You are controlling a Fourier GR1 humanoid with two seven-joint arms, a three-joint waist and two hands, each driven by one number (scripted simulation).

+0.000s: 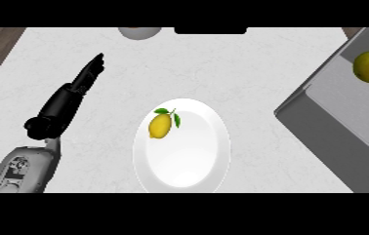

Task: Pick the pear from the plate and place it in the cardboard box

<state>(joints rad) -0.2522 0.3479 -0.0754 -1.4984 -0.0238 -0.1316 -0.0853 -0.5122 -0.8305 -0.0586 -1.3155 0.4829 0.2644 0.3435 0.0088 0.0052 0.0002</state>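
Your left robot hand [85, 78] hangs over the counter [238, 73], fingers straight and holding nothing. The pear [358, 67] sits in the box [317, 109] at right. A lemon [161, 125] lies on the plate [189, 166].

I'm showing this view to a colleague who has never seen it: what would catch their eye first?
Probably the yellow fruit with green leaves, lying on the upper left part of the white plate at the counter's middle. Next, the left hand, open with straight fingers, at the left. A grey box at the right edge holds another yellow fruit.
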